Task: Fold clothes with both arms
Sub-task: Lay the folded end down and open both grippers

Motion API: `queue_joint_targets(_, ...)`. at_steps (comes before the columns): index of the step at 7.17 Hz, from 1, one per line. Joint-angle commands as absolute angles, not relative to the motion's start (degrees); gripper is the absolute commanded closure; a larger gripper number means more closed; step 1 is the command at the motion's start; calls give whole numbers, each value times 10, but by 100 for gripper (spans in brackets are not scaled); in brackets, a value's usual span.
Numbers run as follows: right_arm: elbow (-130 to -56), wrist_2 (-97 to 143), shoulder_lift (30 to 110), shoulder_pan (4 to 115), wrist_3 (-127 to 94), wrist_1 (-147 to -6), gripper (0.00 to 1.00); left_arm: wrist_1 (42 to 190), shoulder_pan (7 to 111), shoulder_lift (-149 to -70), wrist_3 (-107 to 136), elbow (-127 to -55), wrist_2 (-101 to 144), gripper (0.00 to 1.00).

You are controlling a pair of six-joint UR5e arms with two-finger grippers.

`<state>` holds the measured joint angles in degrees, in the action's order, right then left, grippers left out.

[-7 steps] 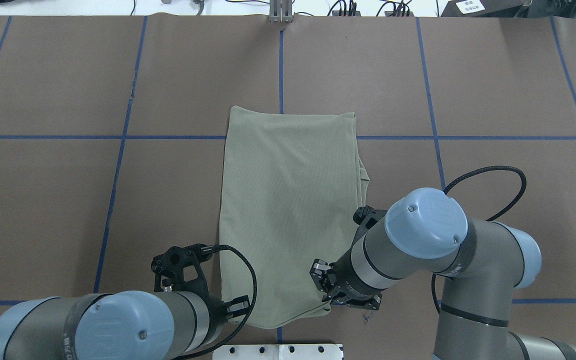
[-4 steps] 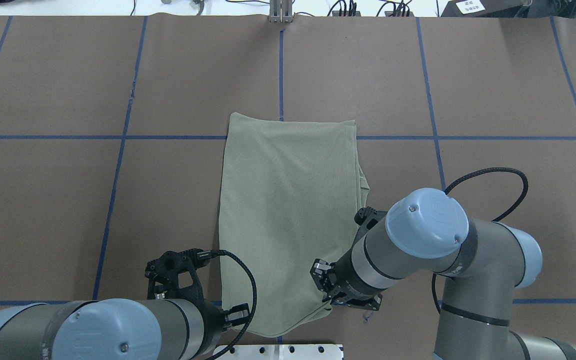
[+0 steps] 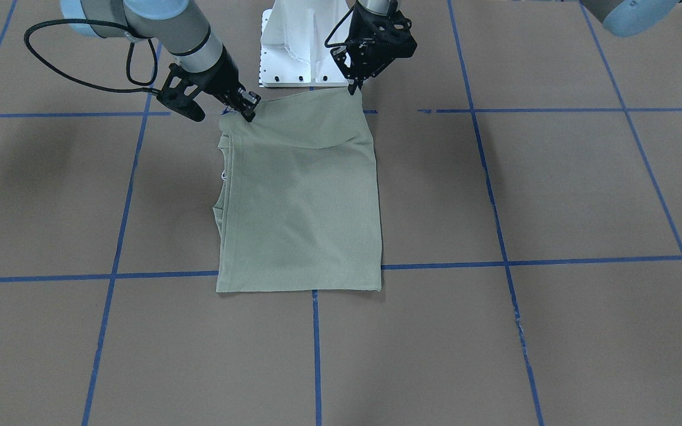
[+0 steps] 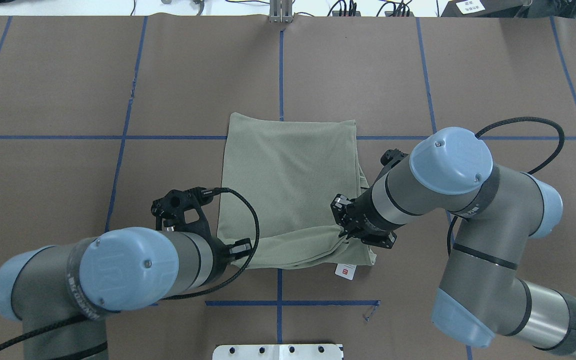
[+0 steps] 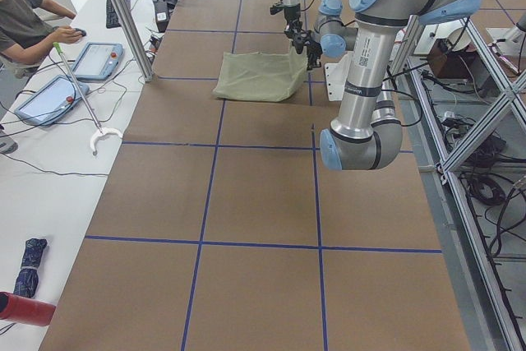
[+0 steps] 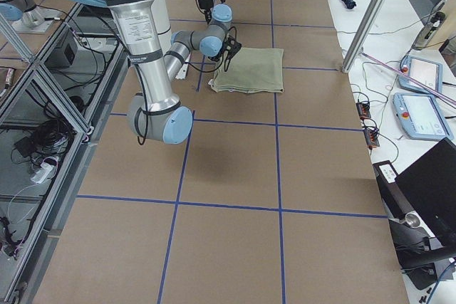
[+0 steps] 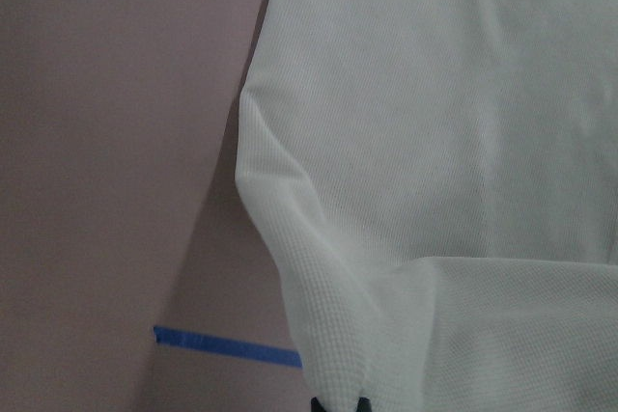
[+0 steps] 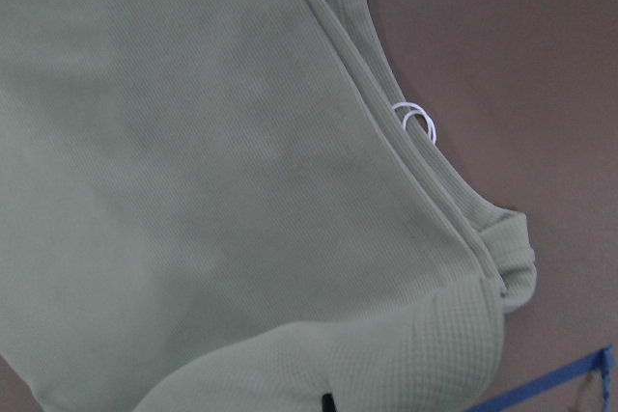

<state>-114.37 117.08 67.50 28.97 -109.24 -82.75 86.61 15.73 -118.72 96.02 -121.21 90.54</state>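
**Item:** sage-green knit shirt (image 4: pixel 288 180), lying lengthwise at the centre of the brown-papered table (image 4: pixel 68 175).

**Change:** its 6 o'clock hem is being carried toward 12 o'clock, away from where it lay a second ago, and is rolling over the body. A white hang tag (image 4: pixel 345 270) is now showing beneath. The half-fold is judged to be under way.

**Arms:**
- Left gripper (image 4: pixel 240 248), reaching in from 7 o'clock, is pinching the hem's 7 o'clock corner, fingers closed on it.
- Right gripper (image 4: pixel 344 234), angling in from 4 o'clock, is clamping the 5 o'clock corner likewise.

1. The pale sage-green ribbed shirt (image 4: pixel 288 185) lies folded at the centre of the overhead view, its near edge lifted and curling over, a white hang tag (image 4: pixel 345 270) showing beneath.
2. The left gripper (image 3: pixel 353 89) pinches that edge's lower-left corner.
3. The right gripper (image 4: pixel 344 234) pinches the lower-right corner.
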Motion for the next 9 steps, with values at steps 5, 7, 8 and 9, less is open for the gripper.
queue_joint_targets(5,-1007,1140,579,365,-1081,-822,100,1008,268,-1243,956,-1038,906,100)
queue_joint_targets(7,-867,1143,490,398,-1074,-820,100,1056,314,-1299,956,-926,906,100)
queue_joint_targets(8,-808,1144,480,416,-1071,-766,70,1085,343,-1329,955,-862,906,40)
queue_joint_targets(9,-762,1143,477,431,-1071,-707,1,1091,376,-1360,925,-815,906,0)
